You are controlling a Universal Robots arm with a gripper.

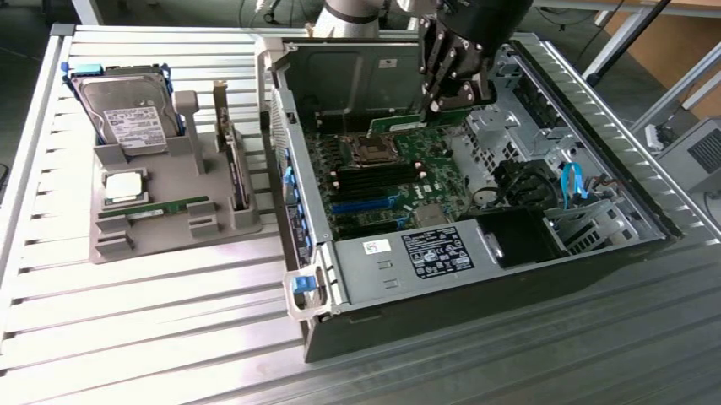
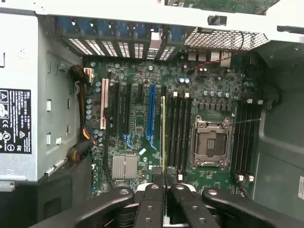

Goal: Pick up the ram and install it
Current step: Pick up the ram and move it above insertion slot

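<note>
**Item: ram (image 1: 408,125), in transit.** A thin green stick held in the claw (image 1: 447,105), which is shut narrow on its upper edge. It hangs above the motherboard (image 1: 389,181) inside the open computer case (image 1: 631,181), clear of the board.

**Wrist view:** the ram (image 2: 163,133) is seen edge-on, running alongside the black memory slots (image 2: 179,128). It lies between them and the blue expansion slot (image 2: 152,114).

**Nearby:** the open processor socket (image 2: 209,145), and the power supply (image 1: 434,251) with its label. Outside the case on the desk (image 1: 147,329) is a grey holder (image 1: 169,232) with the hard drive (image 1: 130,114).

**Hazards, as judged:**
- The edge appears to sit just beside the slots rather than over one. Coming down that way would land it on a slot wall or on board components.
- A slight tilt in the grip would seat one end first and jam the stick.
- The notch orientation cannot be read, and forcing a reversed stick could crack it.
- The state of the slot latches cannot be told, and closed ones would block seating.
- The grip is on a thin edge, so the stick could slip under pressing force.
- The exposed socket pins lie close, and sideways drift could damage them.
</note>
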